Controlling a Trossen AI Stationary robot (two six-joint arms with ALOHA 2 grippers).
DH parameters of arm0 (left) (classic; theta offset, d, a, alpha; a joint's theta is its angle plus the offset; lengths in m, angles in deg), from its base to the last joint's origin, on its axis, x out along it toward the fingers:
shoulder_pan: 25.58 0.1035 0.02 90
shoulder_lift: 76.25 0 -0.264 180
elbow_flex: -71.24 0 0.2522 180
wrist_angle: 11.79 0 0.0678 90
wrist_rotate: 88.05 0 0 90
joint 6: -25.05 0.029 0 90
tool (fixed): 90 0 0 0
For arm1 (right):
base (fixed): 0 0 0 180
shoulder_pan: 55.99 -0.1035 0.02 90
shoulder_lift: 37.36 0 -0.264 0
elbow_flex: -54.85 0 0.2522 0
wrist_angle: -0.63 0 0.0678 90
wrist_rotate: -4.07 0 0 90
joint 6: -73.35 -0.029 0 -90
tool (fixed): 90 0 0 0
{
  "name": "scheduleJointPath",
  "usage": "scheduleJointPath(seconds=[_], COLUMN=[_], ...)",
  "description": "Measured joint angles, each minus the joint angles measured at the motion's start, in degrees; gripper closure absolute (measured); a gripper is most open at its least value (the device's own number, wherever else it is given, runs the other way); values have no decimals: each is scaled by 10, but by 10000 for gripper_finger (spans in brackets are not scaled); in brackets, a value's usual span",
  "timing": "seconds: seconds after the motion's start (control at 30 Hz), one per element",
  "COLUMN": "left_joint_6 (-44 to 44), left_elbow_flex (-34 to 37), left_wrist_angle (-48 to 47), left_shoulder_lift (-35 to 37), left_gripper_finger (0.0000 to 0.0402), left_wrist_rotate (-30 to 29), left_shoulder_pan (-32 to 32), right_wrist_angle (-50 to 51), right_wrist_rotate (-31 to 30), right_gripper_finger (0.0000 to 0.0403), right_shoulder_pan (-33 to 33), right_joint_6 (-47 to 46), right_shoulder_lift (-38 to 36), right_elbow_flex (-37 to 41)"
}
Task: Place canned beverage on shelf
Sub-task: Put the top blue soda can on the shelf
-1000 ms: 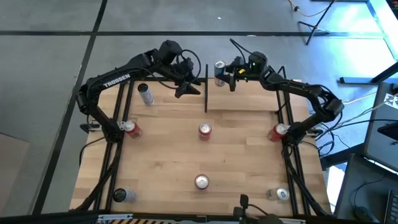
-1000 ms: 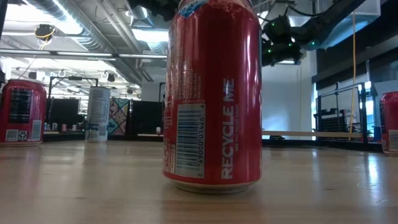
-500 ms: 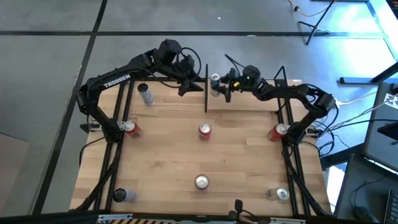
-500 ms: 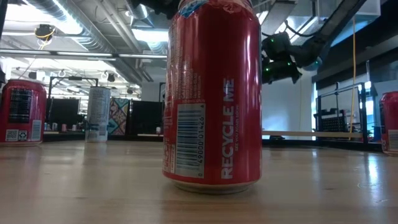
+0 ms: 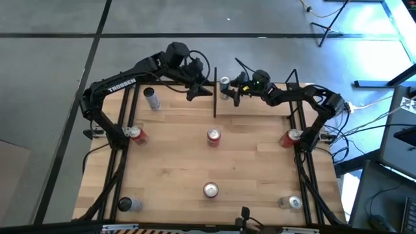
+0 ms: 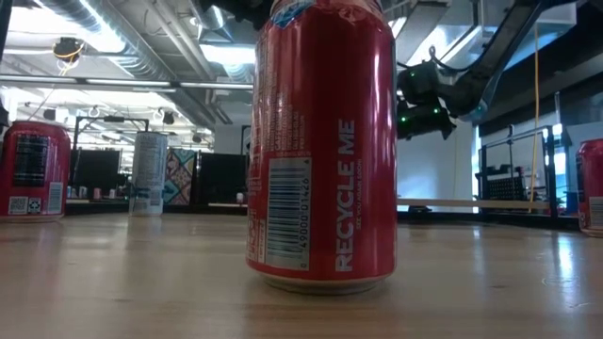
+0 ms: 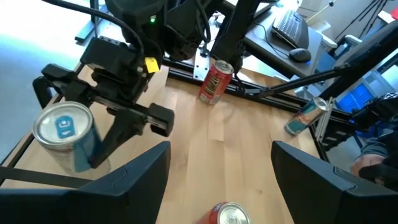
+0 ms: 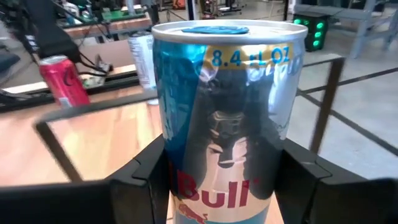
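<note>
Your right pincer [image 5: 229, 91] is clamped on the silver-blue can [image 8: 229, 118]; the fingers [image 8: 140, 180] sit against both sides of its body in the right wrist view. From above, the can [image 5: 225, 83] is upright at the far edge of the worktop [image 5: 169, 162], just beside a thin black post [image 5: 215, 91]. The can is carried in the air, not resting on anything.

Your left pincer [image 5: 198, 91] is on the other side of that post, near the right one, fingers [image 7: 134, 180] spread wide with nothing between them. Its wrist camera looks across at the right pincer [image 7: 106, 124] holding the can [image 7: 62, 134].

Shelf [image 6: 471, 202]: in the low view, a thin light board at the far right of the worktop, black uprights behind it. The right arm's wrist [image 6: 424, 94] hangs above and left of it.

Worktop is light wood planks in a black frame. Other cans on it: two red down the middle [image 5: 214, 136] [image 5: 210, 189], a red one at each side edge [image 5: 136, 134] [image 5: 290, 136], a silver one far left [image 5: 151, 97], one at each near corner [image 5: 126, 203] [image 5: 294, 203].

Floor around is grey with dark lines. Low view shows ceiling ducts [image 6: 141, 38] and strip lights behind.

Both arms reach in from the side rails, elbows out, wrists converging at the far centre.
</note>
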Motion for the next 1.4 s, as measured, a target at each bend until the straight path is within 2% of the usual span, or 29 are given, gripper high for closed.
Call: scheduleJointPath(seconds=[0.17,0.37,0.93,1.13,1.33,1.4], left_joint_6=[0,0,0,1,-5,-17], left_elbow_flex=[0,0,0,0,0,0], left_wrist_angle=[0,0,5,50,154,190], left_shoulder_lift=[0,0,0,0,-14,-27], left_gripper_finger=[134,134,134,134,134,134], left_wrist_rotate=[0,1,-4,-46,-135,-148], left_shoulder_pan=[0,0,-1,-12,-34,-41], right_wrist_angle=[6,25,178,202,215,211], right_wrist_rotate=[-5,-6,0,31,29,17], right_gripper_finger=[209,209,209,209,209,209], right_shoulder_pan=[0,-1,0,-1,-9,-21], right_joint_6=[4,-1,-8,-71,-99,-101], right_shoulder_lift=[3,-30,-209,-281,-324,-326], right_elbow_flex=[0,0,-1,-1,-1,-1])
